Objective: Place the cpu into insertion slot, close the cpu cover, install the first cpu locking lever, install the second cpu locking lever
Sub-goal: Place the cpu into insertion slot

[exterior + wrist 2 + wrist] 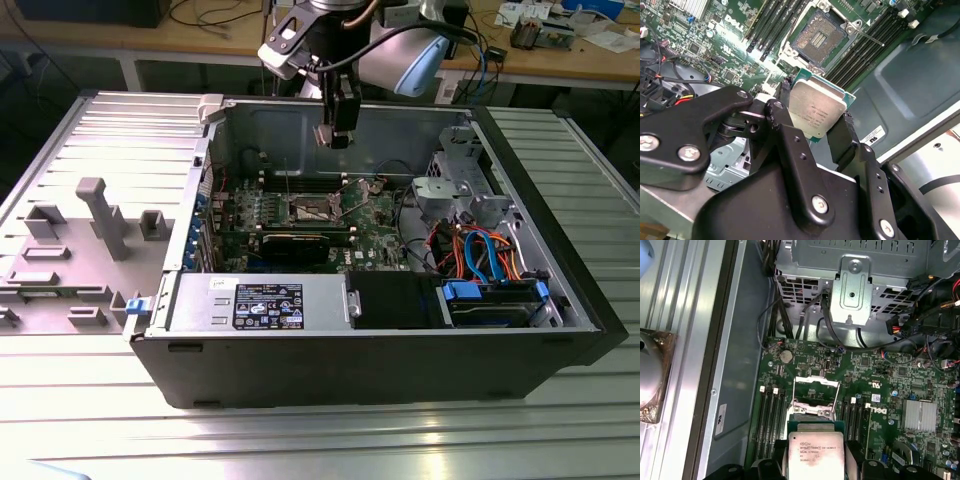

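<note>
Carrying step, by judgement; gripper [816, 107] clenched on the cpu [817, 112] by two opposite edges, metal face outward, green rim between the fingers [842, 137]. Hanging high above the board [880, 385] over the open case [380, 360], well apart from the slot [819, 36] near the board's middle; slot below and slightly aside of the cpu. Slot bare, contacts exposed; cover [816, 389] raised on its hinge, out of the way down. To do this well, probably: keep the cpu level; match its corners to the slot's corners before lowering; descend straight, without sliding over the contacts; stay clear of the raised cover; no loosening of the grip until seated flat.
</note>
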### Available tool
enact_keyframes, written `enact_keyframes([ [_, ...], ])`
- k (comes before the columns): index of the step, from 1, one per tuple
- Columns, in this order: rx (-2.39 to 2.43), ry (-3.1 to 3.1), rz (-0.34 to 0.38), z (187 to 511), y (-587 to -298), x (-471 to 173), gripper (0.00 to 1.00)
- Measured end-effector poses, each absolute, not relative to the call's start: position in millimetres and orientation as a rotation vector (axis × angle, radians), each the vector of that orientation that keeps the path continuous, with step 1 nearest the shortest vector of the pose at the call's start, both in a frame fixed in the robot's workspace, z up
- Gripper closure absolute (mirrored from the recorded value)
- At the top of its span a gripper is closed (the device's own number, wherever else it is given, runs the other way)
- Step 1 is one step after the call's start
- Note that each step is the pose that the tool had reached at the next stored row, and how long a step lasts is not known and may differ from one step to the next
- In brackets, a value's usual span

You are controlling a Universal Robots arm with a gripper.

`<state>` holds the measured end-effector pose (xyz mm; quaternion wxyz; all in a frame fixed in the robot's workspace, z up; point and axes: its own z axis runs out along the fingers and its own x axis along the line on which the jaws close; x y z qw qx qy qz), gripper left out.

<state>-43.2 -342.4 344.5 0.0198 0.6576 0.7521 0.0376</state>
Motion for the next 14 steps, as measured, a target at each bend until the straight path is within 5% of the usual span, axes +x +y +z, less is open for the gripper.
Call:
enact_keyframes([
  [14,2.098,2.279,0.115,341.6,-342.4,-43.9,0.45],
])
